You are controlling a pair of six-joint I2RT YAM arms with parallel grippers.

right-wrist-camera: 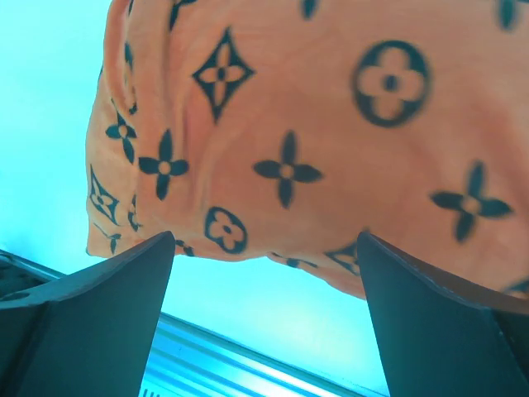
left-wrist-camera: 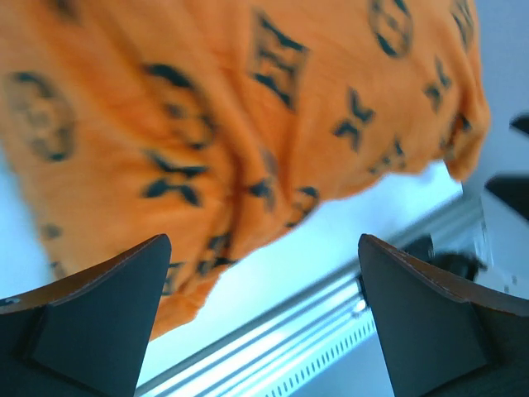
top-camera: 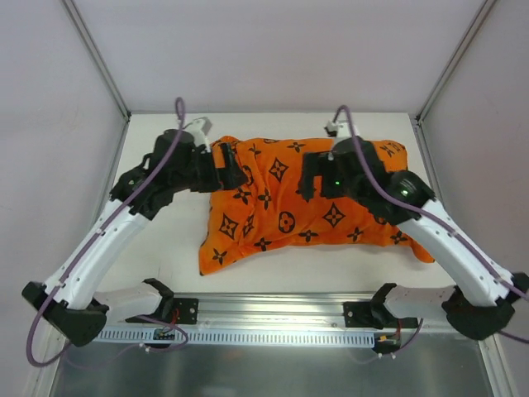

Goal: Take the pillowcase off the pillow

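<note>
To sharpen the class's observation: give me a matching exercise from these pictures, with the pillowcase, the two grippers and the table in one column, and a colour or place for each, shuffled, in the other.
Column one:
1. pillowcase
2. left gripper
3. right gripper
4. table

Column two:
A. plain white
B. open, at the pillowcase's left end
C. orange with dark flower and star motifs
D. open, over the pillowcase's right half

Pairs: 1-C, 2-B, 3-D, 4-A
</note>
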